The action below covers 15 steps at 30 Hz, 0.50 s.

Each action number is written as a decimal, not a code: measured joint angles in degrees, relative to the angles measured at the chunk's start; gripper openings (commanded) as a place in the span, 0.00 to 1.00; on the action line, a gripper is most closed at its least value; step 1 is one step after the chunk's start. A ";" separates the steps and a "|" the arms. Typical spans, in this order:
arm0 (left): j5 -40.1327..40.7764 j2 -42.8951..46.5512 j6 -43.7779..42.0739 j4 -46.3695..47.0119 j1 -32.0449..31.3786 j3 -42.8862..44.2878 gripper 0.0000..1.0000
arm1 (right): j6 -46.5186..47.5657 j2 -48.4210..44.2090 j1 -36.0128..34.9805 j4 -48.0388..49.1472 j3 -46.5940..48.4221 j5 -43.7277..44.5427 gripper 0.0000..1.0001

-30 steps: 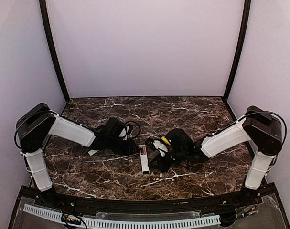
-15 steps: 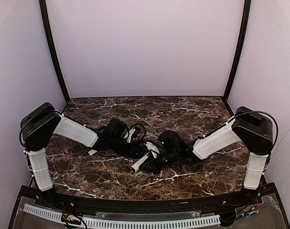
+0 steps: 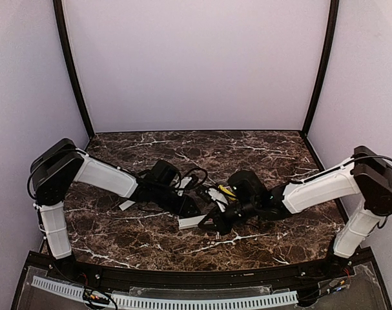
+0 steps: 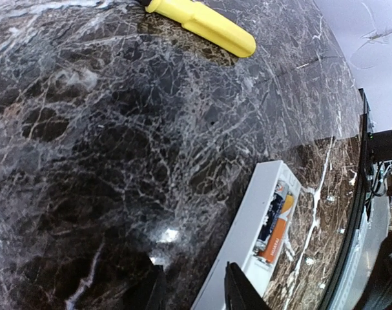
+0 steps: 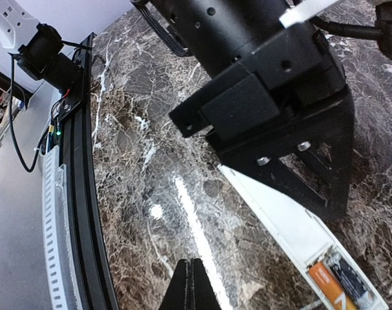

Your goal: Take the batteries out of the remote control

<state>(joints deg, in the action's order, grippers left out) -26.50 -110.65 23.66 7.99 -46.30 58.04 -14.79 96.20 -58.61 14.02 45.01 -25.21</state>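
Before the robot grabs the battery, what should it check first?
1. Remote control opened up: ok, its inside shows.
2. Orange battery in sight: ok, seated inside.
3. Remote held steady: cannot tell; left jaws straddle its end, with a gap on one side.
4. Right jaws ready to pinch: not ok, they are shut.
5. Yellow stick clear of the remote: ok, lying apart.

The dark marble table carries the remote control, which lies flat near its front middle. A yellow stick lies beyond the remote. A whitish cover strip lies well to the remote's left.
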 measured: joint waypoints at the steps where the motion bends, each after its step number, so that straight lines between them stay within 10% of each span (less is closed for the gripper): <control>1: 0.72 0.31 -0.46 -0.50 -0.15 0.09 0.38 | 0.39 -2.03 0.02 -1.40 -0.57 0.55 0.04; 15: 13.16 9.94 -4.17 -8.24 -0.15 -0.44 0.52 | 0.31 -18.86 5.66 -14.93 -2.73 17.75 0.54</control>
<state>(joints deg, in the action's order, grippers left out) -13.34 -100.71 19.49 -0.25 -46.46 57.60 -14.48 77.34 -52.95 -0.91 42.28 -7.46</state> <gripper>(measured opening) 0.484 0.483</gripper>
